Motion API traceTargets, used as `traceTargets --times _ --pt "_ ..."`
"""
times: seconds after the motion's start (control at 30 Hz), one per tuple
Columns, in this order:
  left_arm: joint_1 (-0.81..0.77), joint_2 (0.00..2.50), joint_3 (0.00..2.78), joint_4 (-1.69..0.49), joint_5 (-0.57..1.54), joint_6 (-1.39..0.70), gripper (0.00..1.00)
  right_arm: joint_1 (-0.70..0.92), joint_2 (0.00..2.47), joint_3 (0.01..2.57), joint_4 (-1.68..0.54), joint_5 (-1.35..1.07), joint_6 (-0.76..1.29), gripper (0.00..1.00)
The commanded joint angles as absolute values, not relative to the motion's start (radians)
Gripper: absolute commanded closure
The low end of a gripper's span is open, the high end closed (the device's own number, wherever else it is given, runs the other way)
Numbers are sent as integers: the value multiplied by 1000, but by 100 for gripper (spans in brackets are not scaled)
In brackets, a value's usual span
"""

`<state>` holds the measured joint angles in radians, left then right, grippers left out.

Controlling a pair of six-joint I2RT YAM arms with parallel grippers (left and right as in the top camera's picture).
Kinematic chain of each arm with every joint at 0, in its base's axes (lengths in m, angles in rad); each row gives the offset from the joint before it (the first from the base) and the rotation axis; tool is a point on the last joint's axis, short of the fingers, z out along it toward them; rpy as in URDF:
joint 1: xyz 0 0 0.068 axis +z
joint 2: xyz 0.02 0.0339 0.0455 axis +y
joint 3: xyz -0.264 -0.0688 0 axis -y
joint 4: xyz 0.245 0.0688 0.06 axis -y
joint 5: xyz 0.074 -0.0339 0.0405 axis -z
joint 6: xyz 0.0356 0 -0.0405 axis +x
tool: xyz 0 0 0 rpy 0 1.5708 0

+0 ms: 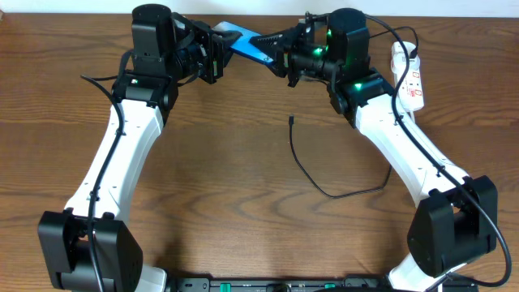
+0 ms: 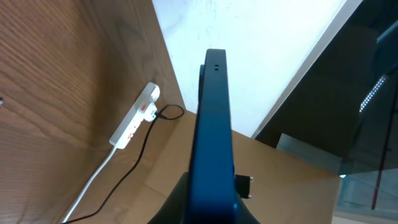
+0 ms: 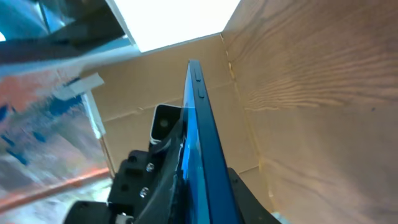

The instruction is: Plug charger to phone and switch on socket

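Note:
The phone (image 1: 246, 44), blue-screened, is held above the table's far edge between both grippers. My left gripper (image 1: 220, 53) is shut on its left end and my right gripper (image 1: 274, 47) is opening at its right end. In the left wrist view the phone (image 2: 214, 118) stands edge-on between the jaws (image 2: 211, 208). In the right wrist view it (image 3: 200, 124) is also edge-on between the jaws (image 3: 210, 202). The charger's black plug tip (image 1: 291, 122) lies free on the table, its cable (image 1: 324, 188) curling right. The white socket (image 1: 409, 78) lies at the far right and also shows in the left wrist view (image 2: 134, 117).
A white cord (image 2: 87, 186) and a black cable (image 2: 134, 165) run from the socket across the wood table (image 1: 243, 162). Cardboard (image 2: 292, 180) and a white wall lie beyond the table's far edge.

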<state>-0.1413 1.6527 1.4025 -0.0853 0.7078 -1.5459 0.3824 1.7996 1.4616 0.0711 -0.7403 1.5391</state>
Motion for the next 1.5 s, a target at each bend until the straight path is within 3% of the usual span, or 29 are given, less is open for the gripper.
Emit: traceTargets --times 0.0,0.37,0.8,0.87,1.2,1.47 --pt "-141 1633 1426 -71 688 -1539 93 391 1784 1458 67 -831 1325 80" --pt "-141 1633 1426 -266 698 -1309 93 273 1783 1458 62 -899 1016 53" --pt "-141 1633 1426 -492 797 -987 93 249 1783 1458 -304 -777 651 50" --pt "-141 1633 1426 -494 862 -940 93 253 1783 1458 -397 -707 615 55" --pt "-92 1633 1426 -553 1093 -921 93 373 1786 1554 -835 -199 473 57" --pt "66 1633 1426 -568 1119 -917 93 402 1809 1577 -823 -103 466 60"
